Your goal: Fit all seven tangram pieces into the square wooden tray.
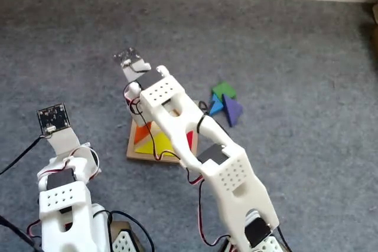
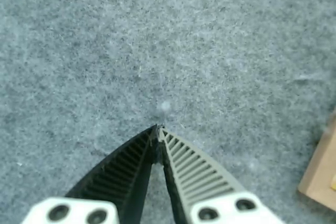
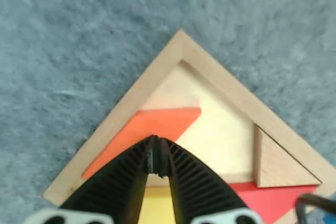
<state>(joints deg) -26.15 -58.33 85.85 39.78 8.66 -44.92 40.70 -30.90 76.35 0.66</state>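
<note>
High view: the square wooden tray (image 1: 147, 156) sits mid-bench with four pieces inside: the orange piece (image 3: 147, 124), yellow piece (image 1: 156, 143), red piece (image 3: 273, 195) and plain wood triangle (image 3: 275, 163). The green piece (image 1: 224, 91), blue piece (image 1: 216, 105) and purple piece (image 1: 232, 110) lie clustered on the bench at the tray's 2 o'clock, outside it. I judge the job just past halfway, with three pieces left to seat. The right gripper (image 3: 156, 148) hovers over the orange piece, clenched on nothing. The left gripper (image 2: 158, 135), likewise clenched and empty, hangs over bare bench at the tray's 9 o'clock.
</note>
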